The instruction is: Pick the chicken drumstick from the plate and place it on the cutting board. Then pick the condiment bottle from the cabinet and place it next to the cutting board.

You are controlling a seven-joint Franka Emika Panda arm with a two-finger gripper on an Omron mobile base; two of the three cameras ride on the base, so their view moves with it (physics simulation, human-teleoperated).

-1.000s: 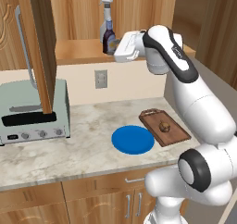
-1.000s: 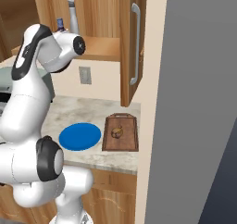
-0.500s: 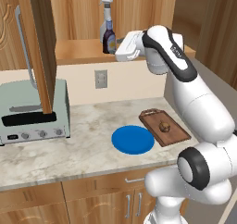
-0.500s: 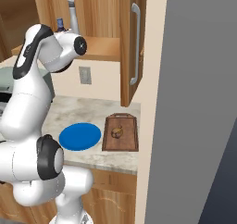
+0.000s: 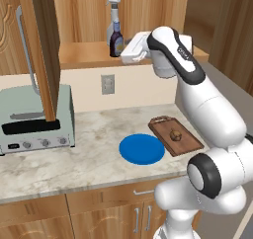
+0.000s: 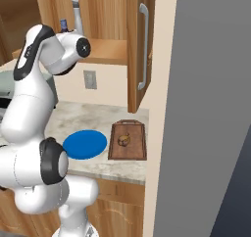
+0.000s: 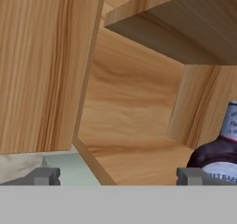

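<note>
At the far left of the left base view, a pale green toaster oven (image 5: 34,119) is sitting on the marbled worktop (image 5: 84,159), and the tall open door (image 5: 42,45) of the cabinet (image 5: 148,16) is hanging in front of it, its long metal handle (image 5: 27,55) facing left. Further right, on the cabinet shelf (image 5: 84,53), the condiment bottle (image 5: 116,39) is standing upright with a taller grey spray bottle (image 5: 113,17) just behind it. The hand (image 5: 129,54) is reaching in level with the shelf, just beside the bottle on its right and a little in front of it. In the hand view the two fingertips (image 7: 46,176) are standing far apart with nothing between them; the condiment bottle (image 7: 217,149) is showing at the right edge, beyond the right tip, so the hand is spread wide and holding nothing.

Below on the worktop, the plate (image 5: 142,148) is lying bare, and just to its right the cutting board (image 5: 175,136) is lying with its handle tab pointing toward the wall. The chicken drumstick (image 5: 175,134) is resting on the middle of the board.

In the right base view, the plate (image 6: 85,144) is lying left of the cutting board (image 6: 128,140), near it, with the chicken drumstick (image 6: 123,140) on the board, and the other cabinet door (image 6: 139,45) is hanging above the board's far end.
</note>
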